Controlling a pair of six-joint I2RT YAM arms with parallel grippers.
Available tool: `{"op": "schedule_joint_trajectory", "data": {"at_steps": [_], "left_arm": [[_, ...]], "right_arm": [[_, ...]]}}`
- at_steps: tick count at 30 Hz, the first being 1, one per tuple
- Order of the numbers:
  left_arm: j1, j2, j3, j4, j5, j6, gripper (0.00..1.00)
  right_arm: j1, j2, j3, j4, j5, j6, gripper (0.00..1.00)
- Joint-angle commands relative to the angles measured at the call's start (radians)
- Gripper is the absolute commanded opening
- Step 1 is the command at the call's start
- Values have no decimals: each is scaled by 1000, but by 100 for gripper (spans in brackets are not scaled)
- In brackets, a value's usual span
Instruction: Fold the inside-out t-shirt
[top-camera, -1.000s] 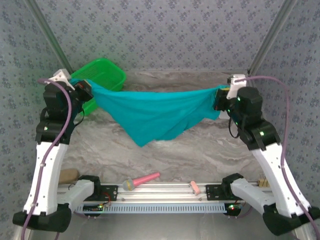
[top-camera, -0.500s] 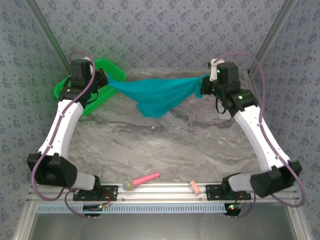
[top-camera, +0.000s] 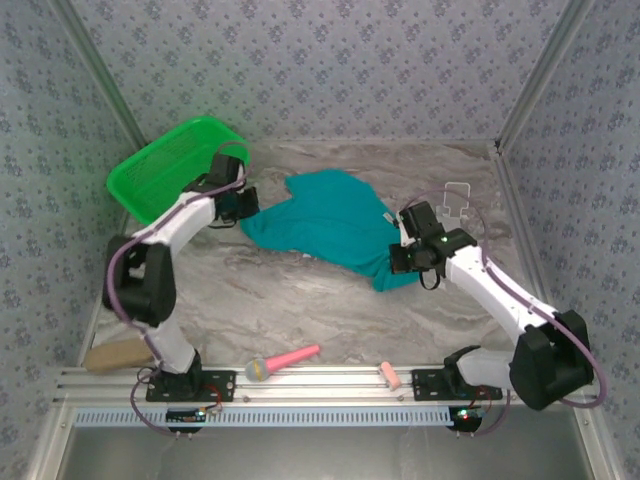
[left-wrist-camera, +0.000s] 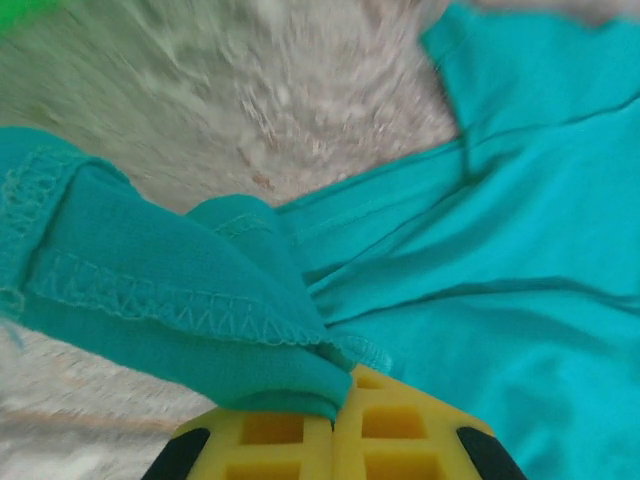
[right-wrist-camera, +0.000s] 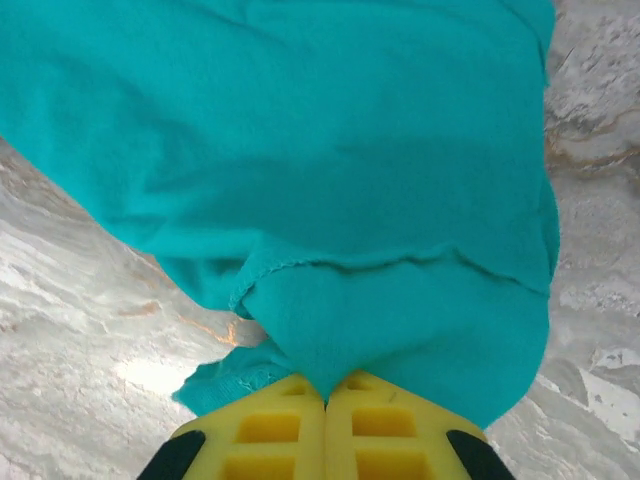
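- Far left, approx 10 o'clock on the grey marbled tabletop (top-camera: 300, 310): green plastic mesh basket (top-camera: 170, 165), by the wall.
- Just right of it, the left gripper (top-camera: 243, 203) sits at the 9 o'clock edge of the plain teal soft-cloth short-sleeved t-shirt (top-camera: 330, 225). Its yellow pads (left-wrist-camera: 290, 440) are clenched on a hemmed fold, overlock stitching plain on the wrist cam. The fold bunches up toward the pads' 10 o'clock; the rest of the cloth spreads off to 2 o'clock.
- Middle: the shirt lies rumpled on the table, centre toward 12 o'clock, running diag. from 10 to 4 o'clock btwn the two grippers. Not flat, no tidy fold visible.
- Handling, my guess: light, limp, no stiffness. It'll sag, drag and wrinkle when lifted. Not fragile. A single thin layer could creep out of a pinch.
- Best grab pts, I'd say: hems, seams, corners. They're thicker, and they let the cloth be pulled taut from both ends.
- Right: the right gripper (top-camera: 398, 255) is at the shirt's 4 o'clock corner, pads (right-wrist-camera: 390, 425) pinched tight w/ a tuck of cloth nipped in the seam btwn them. On the wrist cam the shirt fans out toward 12 o'clock from the fingers, w/ bare table at 9 and 3 o'clock.
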Motion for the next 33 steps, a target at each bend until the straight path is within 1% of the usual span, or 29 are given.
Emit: {"op": "schedule_joint_trajectory", "data": {"at_steps": [1, 4, 5, 8, 10, 11, 12, 13, 14, 15, 16, 18, 21, 23, 25, 26, 27, 29, 31, 33], "left_arm": [[-7, 76, 180, -57, 109, 44, 0], [-28, 104, 267, -64, 93, 60, 0], [-34, 115, 292, -64, 79, 64, 0], [-44, 198, 419, -96, 46, 85, 0], [-46, 297, 532, -122, 43, 107, 0], [-51, 337, 571, -124, 44, 126, 4], [-60, 383, 616, -130, 45, 146, 13], [-71, 420, 658, -138, 42, 165, 22], [-80, 443, 684, -148, 42, 181, 28], [-92, 456, 699, -157, 38, 195, 33], [-103, 455, 700, -164, 21, 203, 36], [-122, 422, 668, -170, -33, 206, 41], [-136, 317, 572, -197, -83, 208, 48], [-146, 224, 479, -212, -106, 189, 50], [-170, 120, 359, -197, -101, 176, 50], [-195, 67, 296, -180, -90, 180, 49], [-229, 13, 241, -160, -78, 190, 49], [-303, -50, 134, -118, -61, 214, 47], [-387, -89, 21, -49, -40, 239, 46], [-450, -87, -56, 33, -18, 262, 46]], "right_arm": [[-16, -1, 170, -46, -97, -10, 4], [-24, 22, 308, -97, -232, -46, 6], [-29, 29, 330, -99, -260, -45, 7], [-68, 69, 355, -73, -272, -26, 8], [-122, 132, 367, -59, -262, 21, 10], [-147, 166, 373, -55, -280, 32, 17], [-167, 208, 377, -47, -296, 46, 29], [-184, 248, 380, -39, -293, 58, 33], [-193, 279, 388, -42, -281, 70, 35], [-203, 314, 399, -61, -272, 75, 39], [-206, 336, 412, -88, -256, 75, 42], [-199, 331, 397, -115, -236, 66, 46], [-169, 248, 313, -128, -177, 61, 50], [-141, 190, 245, -156, -105, 78, 52], [-114, 136, 165, -163, -49, 137, 54], [-103, 113, 119, -149, -47, 169, 54], [-97, 101, 70, -114, -74, 195, 54], [-92, 114, -12, -34, -132, 221, 55], [-87, 172, -24, 27, -174, 190, 54], [-68, 228, -24, 103, -179, 178, 53]]}}
